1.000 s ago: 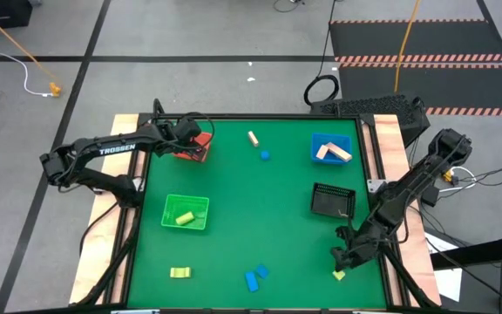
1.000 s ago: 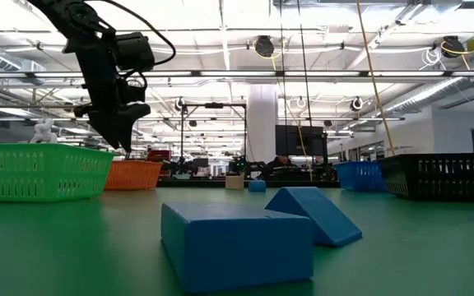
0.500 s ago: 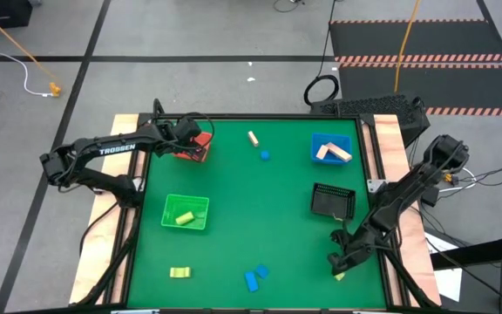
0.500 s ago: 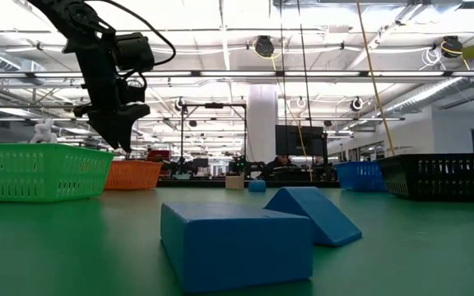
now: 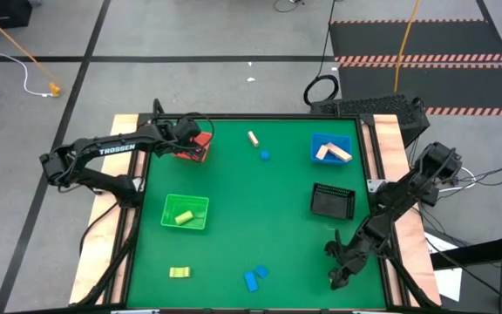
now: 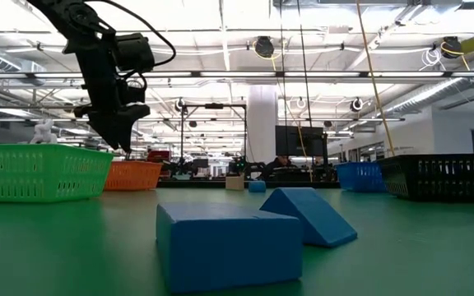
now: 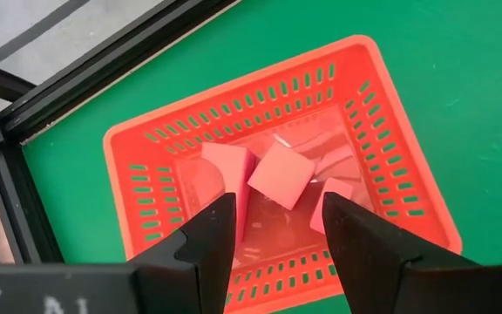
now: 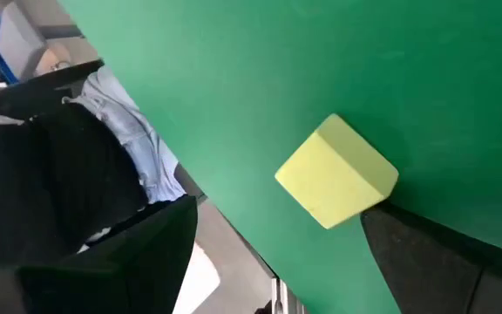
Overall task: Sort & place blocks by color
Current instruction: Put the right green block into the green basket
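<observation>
My right gripper [image 5: 337,276] [image 8: 273,228] stands open near the table's front right corner. It is low over a small yellow block [image 8: 338,171] that lies on the green mat, one finger on each side of it. In the high view the gripper hides this block. My left gripper [image 5: 197,146] [image 7: 277,234] hangs open above the red tray [image 7: 155,148] at the far left, where several pink blocks [image 7: 279,174] lie. Nothing is between its fingers. My right gripper's one finger [image 8: 425,253] stands right at the yellow block's lower corner [image 8: 375,199]; I cannot tell whether it touches. The other finger [image 8: 111,262] is well clear. The block lies flat on the mat.
A green tray [image 5: 171,220] holds a yellow block. A blue tray [image 5: 315,145] holds tan blocks, and a black mesh basket [image 5: 332,201] stands before it. Loose on the mat: yellow blocks [image 5: 179,273], blue blocks [image 5: 254,276] [image 6: 229,247], a tan bar [image 5: 254,138], a blue round bit [image 5: 266,155].
My right gripper has gone down and toward the table's near edge, rolling about its own line. It now covers the yellow block in the high view and has stayed open.
</observation>
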You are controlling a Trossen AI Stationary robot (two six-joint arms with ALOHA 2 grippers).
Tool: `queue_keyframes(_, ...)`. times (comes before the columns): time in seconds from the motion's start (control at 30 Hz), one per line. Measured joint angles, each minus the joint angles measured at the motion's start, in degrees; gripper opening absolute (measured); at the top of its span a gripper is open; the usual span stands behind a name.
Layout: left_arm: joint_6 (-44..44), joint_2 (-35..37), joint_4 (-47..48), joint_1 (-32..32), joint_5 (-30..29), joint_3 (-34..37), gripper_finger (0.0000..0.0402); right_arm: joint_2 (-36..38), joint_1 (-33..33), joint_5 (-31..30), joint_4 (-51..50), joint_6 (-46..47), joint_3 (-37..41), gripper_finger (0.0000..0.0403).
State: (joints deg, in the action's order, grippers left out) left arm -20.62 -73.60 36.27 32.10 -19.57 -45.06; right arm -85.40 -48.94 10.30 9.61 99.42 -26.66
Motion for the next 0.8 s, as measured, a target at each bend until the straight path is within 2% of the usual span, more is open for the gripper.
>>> queue_keyframes(0.17, 0.0, 0.0, 0.0, 0.0, 0.0, 0.0, 0.0173, -0.5, -0.2, -5.1, 1.6, -4.3, 0.1, 0.0320)
queue_keyframes(0.4, 1.4, 0.0, 0.0, 0.0, 0.0, 0.0, 0.0173, -0.6, -0.1, -13.6, 2.9, -23.0, 0.1, 0.0320)
queue_keyframes(0.53, 1.4, 0.0, 0.0, 0.0, 0.0, 0.0, 0.0173, -0.7, 0.0, -21.5, 3.7, -30.9, 0.2, 0.0320)
queue_keyframes(0.7, 1.4, 0.0, 0.0, 0.0, 0.0, 0.0, 0.0172, -0.8, 0.1, -32.2, 9.3, -43.6, 0.4, 0.0320)
queue_keyframes(0.8, 1.4, 0.0, 0.0, 0.0, 0.0, 0.0, 0.0173, -0.9, 0.3, -33.2, 11.6, -46.8, 0.5, 0.0320)
